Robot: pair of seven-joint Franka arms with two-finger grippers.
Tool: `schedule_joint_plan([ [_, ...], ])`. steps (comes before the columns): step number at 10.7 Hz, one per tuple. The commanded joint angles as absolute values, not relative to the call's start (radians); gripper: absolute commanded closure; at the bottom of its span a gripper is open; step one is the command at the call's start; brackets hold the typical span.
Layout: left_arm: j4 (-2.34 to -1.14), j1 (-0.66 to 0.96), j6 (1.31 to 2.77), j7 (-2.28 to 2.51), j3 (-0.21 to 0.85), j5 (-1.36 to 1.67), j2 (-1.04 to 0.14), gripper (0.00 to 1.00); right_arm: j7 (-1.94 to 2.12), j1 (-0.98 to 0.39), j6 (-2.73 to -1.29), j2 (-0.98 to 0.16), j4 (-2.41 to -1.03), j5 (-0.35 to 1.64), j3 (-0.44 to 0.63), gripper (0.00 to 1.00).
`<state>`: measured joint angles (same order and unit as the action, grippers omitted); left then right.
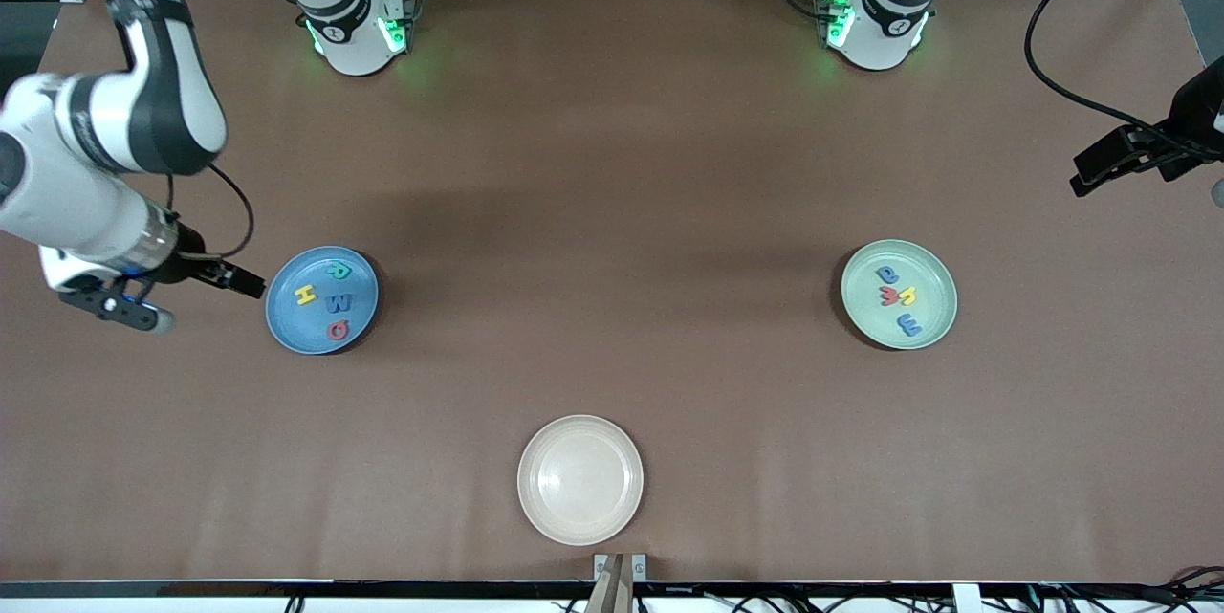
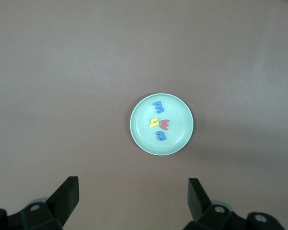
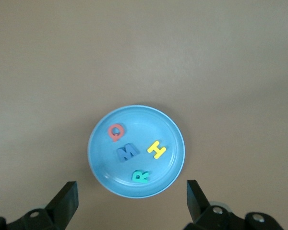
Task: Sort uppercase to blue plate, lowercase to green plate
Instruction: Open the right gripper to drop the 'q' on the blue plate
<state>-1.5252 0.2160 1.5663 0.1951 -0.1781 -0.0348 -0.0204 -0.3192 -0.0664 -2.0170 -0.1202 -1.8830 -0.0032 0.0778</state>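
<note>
At the left edge of the frame the right claw (image 1: 143,302) hangs beside the blue plate (image 1: 287,331), fingers spread wide and empty. The plate holds all four capitals: yellow H (image 1: 305,295), green R (image 1: 338,270), blue W (image 1: 340,300), red Q (image 1: 338,330). The risk here looks small: a low swing of that claw could clip the rim and scatter them. Bottom centre, the cream plate (image 1: 535,513) sits bare on the surface. Toward the right, the green plate (image 1: 942,321) holds the four lowercase pieces (image 1: 899,298). At the right edge the left claw (image 1: 1100,165) waits, also wide open and empty; only a careless sweep would disturb anything.
</note>
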Motion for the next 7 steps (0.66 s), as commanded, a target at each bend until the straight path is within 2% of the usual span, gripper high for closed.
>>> schedule_joint_plan([
  [1,-1.511,0.207,1.565,0.207,-0.169,-0.018,-0.029,0.00,-0.296,-0.012,-1.950,-0.037,-1.849,0.015,0.015,0.00],
  [7,-1.509,0.206,1.568,0.207,-0.160,-0.020,-0.029,0.00,-0.131,0.012,-1.866,0.055,-1.760,0.014,0.012,0.00],
])
